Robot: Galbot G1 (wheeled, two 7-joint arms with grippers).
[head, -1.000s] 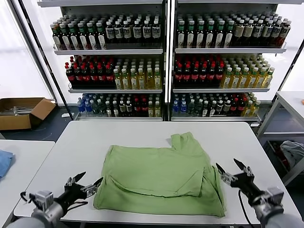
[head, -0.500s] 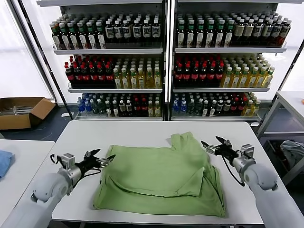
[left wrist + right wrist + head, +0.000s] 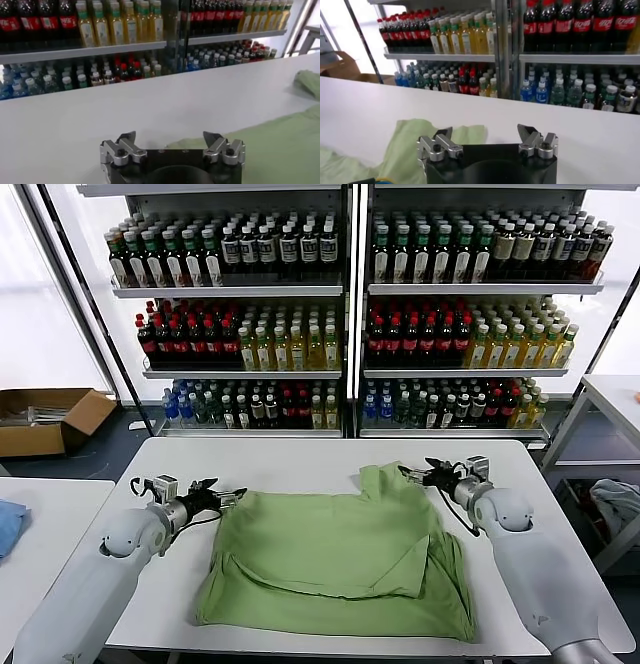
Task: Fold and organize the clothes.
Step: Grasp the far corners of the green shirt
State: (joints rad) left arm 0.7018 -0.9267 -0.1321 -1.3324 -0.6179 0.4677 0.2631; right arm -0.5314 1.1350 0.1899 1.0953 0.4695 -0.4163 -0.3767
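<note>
I see my left gripper point(image 3: 228, 496) spread wide at the T-shirt point(image 3: 335, 554)'s far left edge. My right gripper point(image 3: 415, 475) hangs released beside its raised sleeve.

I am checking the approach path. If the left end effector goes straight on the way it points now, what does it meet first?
Most likely the T-shirt: the open left end effector points at its upper left corner, just ahead. Height above the table is unclear, so it might pass over it.

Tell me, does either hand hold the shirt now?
No. The left hand and right hand are both open at the shirt's far corners, gripping nothing.
</note>
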